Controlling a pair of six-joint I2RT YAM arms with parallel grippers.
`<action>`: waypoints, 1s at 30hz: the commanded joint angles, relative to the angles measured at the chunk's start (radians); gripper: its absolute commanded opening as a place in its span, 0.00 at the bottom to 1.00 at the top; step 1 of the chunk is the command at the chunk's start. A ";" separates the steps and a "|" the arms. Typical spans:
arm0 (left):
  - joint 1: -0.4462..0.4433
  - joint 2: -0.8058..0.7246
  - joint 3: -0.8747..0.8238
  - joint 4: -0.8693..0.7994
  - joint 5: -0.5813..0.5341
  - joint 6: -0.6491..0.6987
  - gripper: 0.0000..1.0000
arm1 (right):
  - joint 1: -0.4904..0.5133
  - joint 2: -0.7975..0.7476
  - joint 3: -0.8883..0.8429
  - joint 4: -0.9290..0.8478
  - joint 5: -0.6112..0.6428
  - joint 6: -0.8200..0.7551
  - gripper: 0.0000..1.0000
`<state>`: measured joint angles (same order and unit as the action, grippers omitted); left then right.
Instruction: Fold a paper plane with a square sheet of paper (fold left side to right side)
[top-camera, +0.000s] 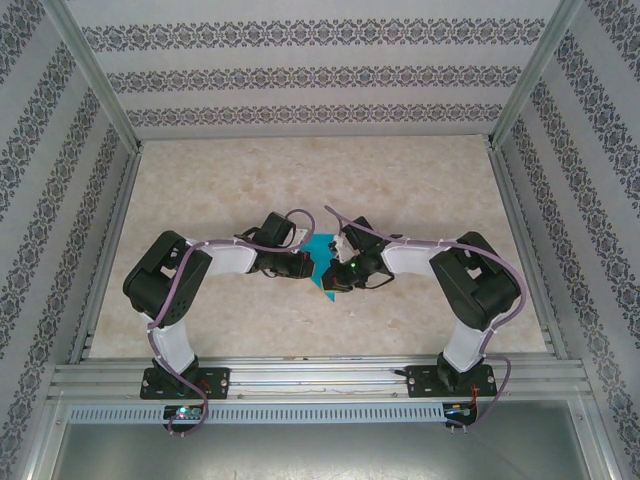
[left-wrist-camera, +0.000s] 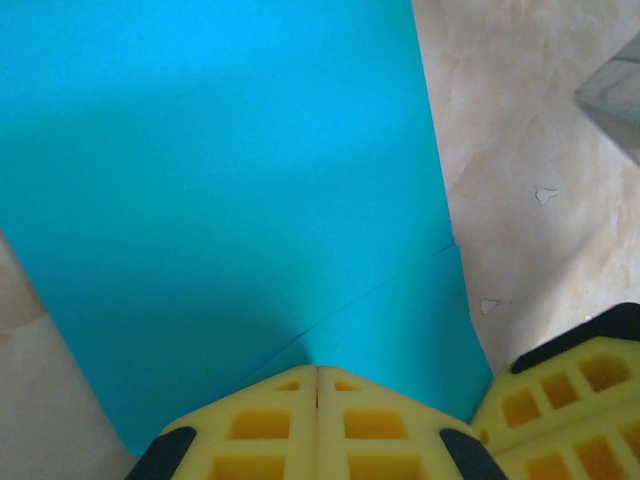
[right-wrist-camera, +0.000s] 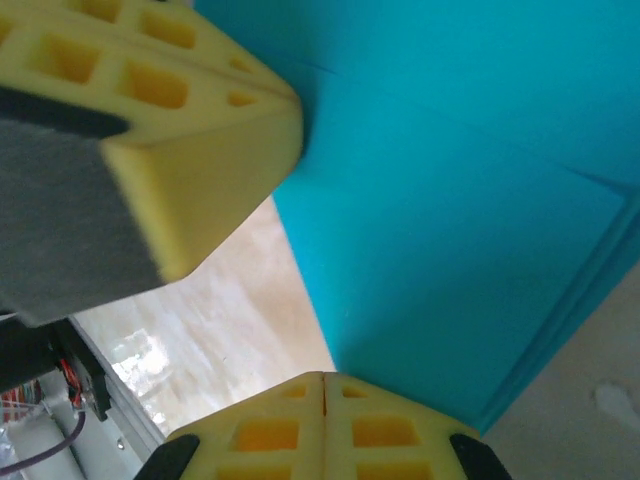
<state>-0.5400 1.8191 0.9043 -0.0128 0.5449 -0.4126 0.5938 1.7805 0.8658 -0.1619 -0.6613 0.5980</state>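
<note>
From above we see the square sheet of paper (top-camera: 322, 248) on the pale surface (top-camera: 400, 180), while wrist views add its creases, with left fingers (left-wrist-camera: 255, 430) and right fingers (right-wrist-camera: 260, 440) pressed together at its edges.

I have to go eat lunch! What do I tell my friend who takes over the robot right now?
Left gripper: shut, tip on an edge of the thin turquoise-blue square sheet of paper. I cannot tell if it pinches a layer.
Right gripper: shut, tip on the paper's edge too, facing the left one.
Paper: lying on the beige marbled table, between the two arms.
Done: some folds; overlapping layers and a crease show.
Left: the remaining folds. It does not look like a finished plane yet.
</note>
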 joint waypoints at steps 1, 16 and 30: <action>-0.012 0.036 0.002 -0.128 -0.044 -0.022 0.00 | 0.007 0.034 0.023 0.042 0.025 0.039 0.00; -0.014 0.056 0.021 -0.148 -0.052 -0.025 0.00 | 0.010 0.076 0.070 0.050 0.044 0.036 0.00; -0.012 0.084 0.050 -0.200 -0.116 -0.044 0.00 | 0.026 0.032 -0.019 -0.063 0.025 0.000 0.00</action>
<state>-0.5423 1.8435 0.9638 -0.0978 0.5304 -0.4389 0.6003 1.8305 0.8967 -0.1276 -0.6445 0.6216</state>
